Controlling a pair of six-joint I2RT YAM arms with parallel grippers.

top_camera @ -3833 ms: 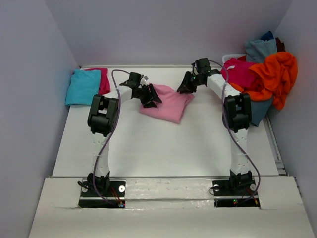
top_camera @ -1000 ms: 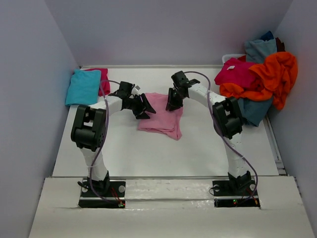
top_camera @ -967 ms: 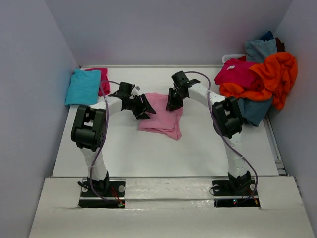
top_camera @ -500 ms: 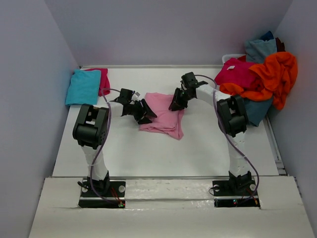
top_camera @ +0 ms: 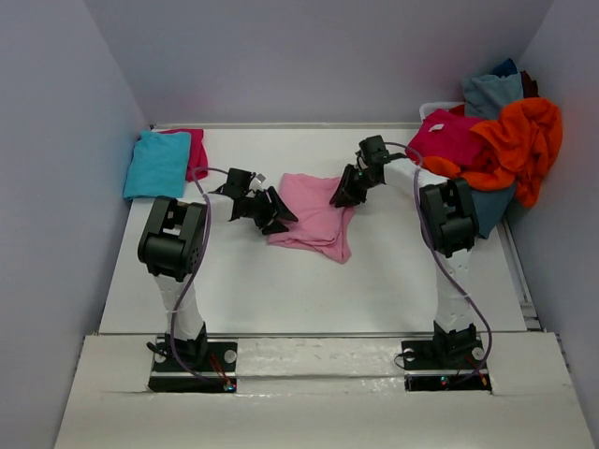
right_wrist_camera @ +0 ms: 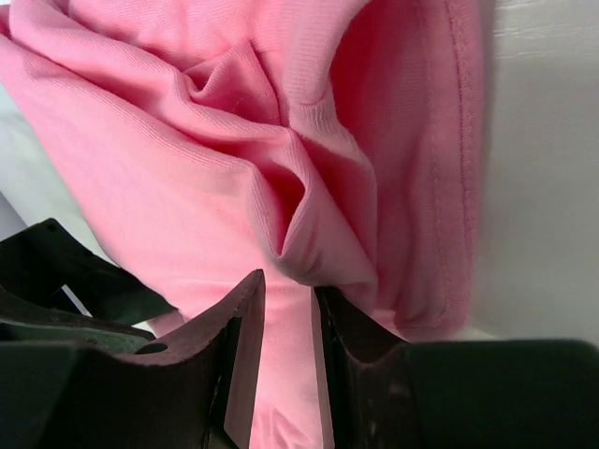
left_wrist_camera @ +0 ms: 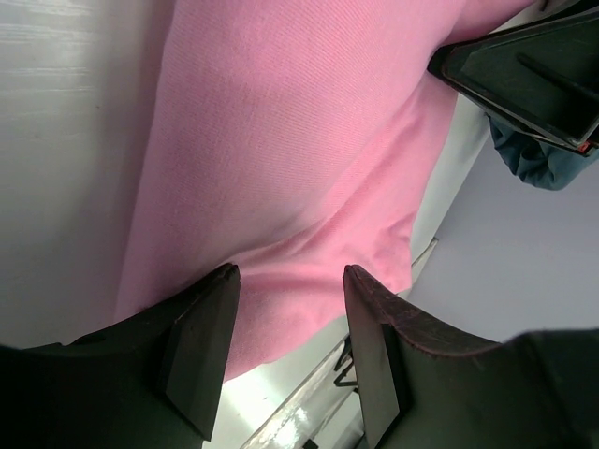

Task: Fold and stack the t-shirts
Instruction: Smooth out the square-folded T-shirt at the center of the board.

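The light pink t-shirt [top_camera: 314,217] lies loosely folded in the middle of the table, bunched in creases [right_wrist_camera: 234,140]. My right gripper [top_camera: 344,190] is at its far right edge, and its narrow jaws [right_wrist_camera: 288,282] are slightly open, with pink cloth between them. My left gripper [top_camera: 274,213] sits at the shirt's left edge. Its jaws [left_wrist_camera: 290,273] are open, with pink cloth [left_wrist_camera: 281,140] and bare table showing between them. A folded turquoise t-shirt [top_camera: 157,164] lies on a magenta one [top_camera: 196,150] at the far left.
A heap of unfolded shirts, magenta [top_camera: 456,138], orange [top_camera: 519,140] and grey-blue [top_camera: 491,94], fills a bin at the far right. Grey walls close in the white table [top_camera: 309,290] on three sides. The right gripper's black body [left_wrist_camera: 524,75] shows in the left wrist view.
Over the last second my right gripper has moved right and the pink shirt's right side has shifted with it. My left gripper has moved slightly right and nearer. Neither jaw opening has changed.
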